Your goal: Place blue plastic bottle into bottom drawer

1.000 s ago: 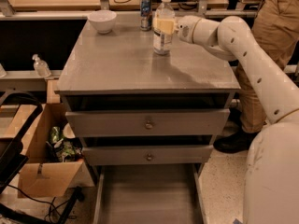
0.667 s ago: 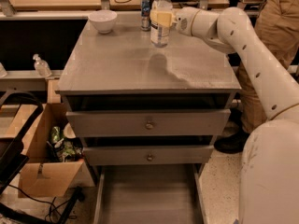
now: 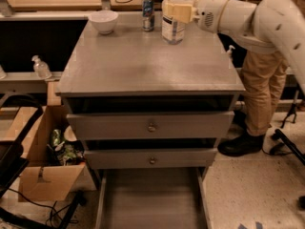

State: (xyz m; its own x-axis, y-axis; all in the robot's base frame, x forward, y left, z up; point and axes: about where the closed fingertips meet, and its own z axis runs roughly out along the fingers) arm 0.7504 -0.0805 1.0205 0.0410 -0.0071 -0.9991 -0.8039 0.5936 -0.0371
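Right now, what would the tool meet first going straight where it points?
The tool, high over the middle of the cabinet top, grips the blue plastic bottle; carried on toward picture-left, it would probably pass in front of the drink can.

Grey cabinet top [image 3: 143, 66], white bowl [image 3: 104, 20] and drink can [image 3: 148, 13] at back, hand [image 3: 172, 11] gripping blue plastic bottle [image 3: 172, 32] high over the middle.

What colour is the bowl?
The bowl is white, camera view; the hand grips the blue plastic bottle.

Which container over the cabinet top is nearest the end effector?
The blue plastic bottle, tall and clear: the end effector grips its upper part. The slim can and white bowl stand apart, further left.
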